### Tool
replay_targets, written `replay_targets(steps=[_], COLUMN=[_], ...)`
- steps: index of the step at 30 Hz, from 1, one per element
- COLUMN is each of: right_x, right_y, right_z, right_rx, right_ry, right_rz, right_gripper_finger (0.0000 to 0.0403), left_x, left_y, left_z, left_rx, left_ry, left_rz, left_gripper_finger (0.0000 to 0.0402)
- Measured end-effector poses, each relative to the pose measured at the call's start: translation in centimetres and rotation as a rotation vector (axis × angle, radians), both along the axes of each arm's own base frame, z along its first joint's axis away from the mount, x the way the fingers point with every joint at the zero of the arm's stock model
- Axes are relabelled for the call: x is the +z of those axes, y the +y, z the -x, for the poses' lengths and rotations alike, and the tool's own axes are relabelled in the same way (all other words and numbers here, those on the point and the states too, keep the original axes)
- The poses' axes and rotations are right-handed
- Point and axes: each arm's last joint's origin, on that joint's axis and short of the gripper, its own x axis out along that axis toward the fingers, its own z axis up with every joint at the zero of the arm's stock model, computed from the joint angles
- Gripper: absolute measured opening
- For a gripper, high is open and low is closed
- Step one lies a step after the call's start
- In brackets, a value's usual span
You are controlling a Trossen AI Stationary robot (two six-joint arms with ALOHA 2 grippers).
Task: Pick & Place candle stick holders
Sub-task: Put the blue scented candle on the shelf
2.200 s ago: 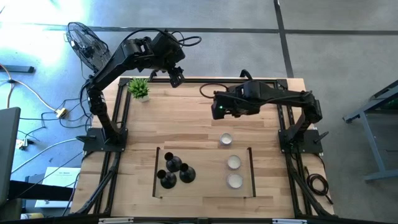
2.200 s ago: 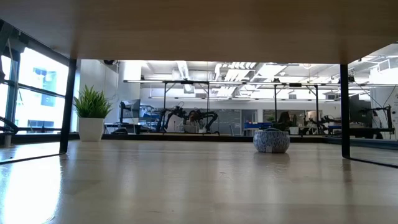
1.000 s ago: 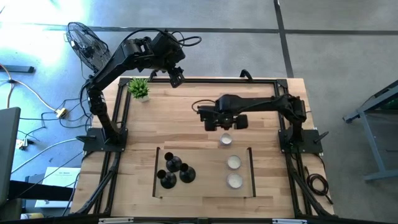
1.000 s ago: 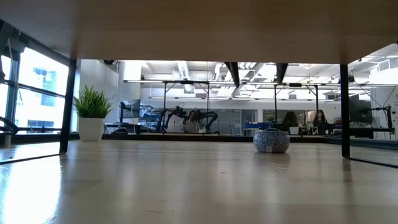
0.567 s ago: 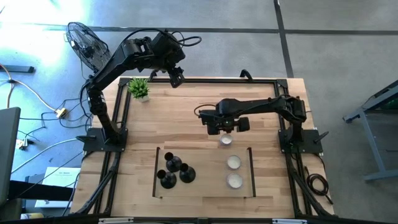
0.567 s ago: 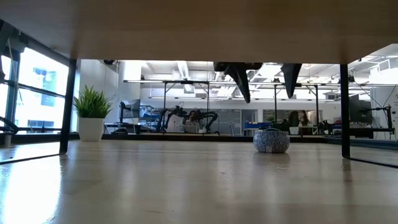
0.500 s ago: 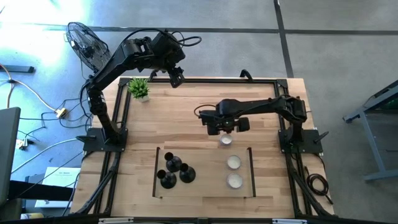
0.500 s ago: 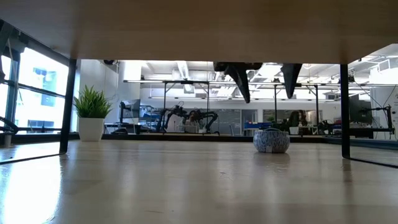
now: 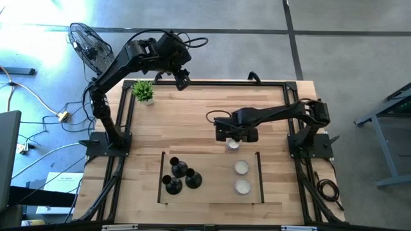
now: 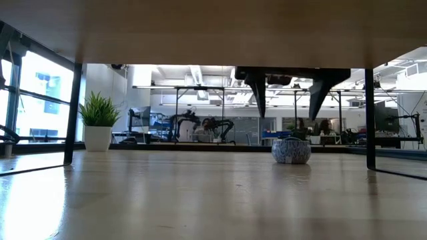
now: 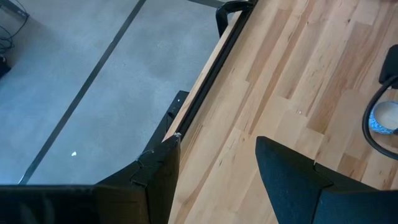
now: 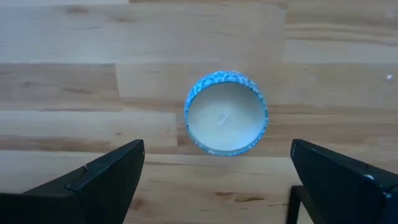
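Jaws of the right gripper (image 9: 234, 136) stand wide apart, empty. High view: it hovers directly over a blue-rimmed candle (image 9: 233, 144); the three candle stick holders (image 9: 180, 175) cluster well apart from it, beside two more candles (image 9: 241, 177).
Low view: both fingertips (image 10: 259, 107) hang above the candle (image 10: 291, 150), straddling it.
Right wrist view: candle (image 12: 226, 113) sits centred ahead of the spread fingers (image 12: 106, 177).
Left wrist view: left gripper (image 11: 217, 174), jaws apart, empty, over the table (image 11: 298, 74) edge.
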Motion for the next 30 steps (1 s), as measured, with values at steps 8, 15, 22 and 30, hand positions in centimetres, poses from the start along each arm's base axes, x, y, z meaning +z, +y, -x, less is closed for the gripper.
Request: replay_targets(steps=[8,15,22,30], right_x=[0.0,-0.5,-1.6,-1.6], right_y=[0.0,0.0,0.0,-0.2], right_z=[0.6,0.6,0.7,0.9], right_rx=[-0.013,-0.002,-0.002,-0.024], right_ry=[0.051,0.052,0.042,0.059], right_rz=[-0.007,-0.007,-0.033,-0.018], right_gripper_finger=[0.0398,0.0398,0.0398,0.0398], left_x=[0.0,0.0,0.0,0.0], left_y=[0.0,0.0,0.0,0.0], left_z=[0.0,0.0,0.0,0.0], left_rx=[-0.002,-0.002,-0.002,-0.002], left_ry=[-0.001,-0.001,-0.001,-0.001], left_rz=[0.002,0.002,0.002,0.003], left_gripper_finger=[0.0205,0.0205,0.0205,0.0205])
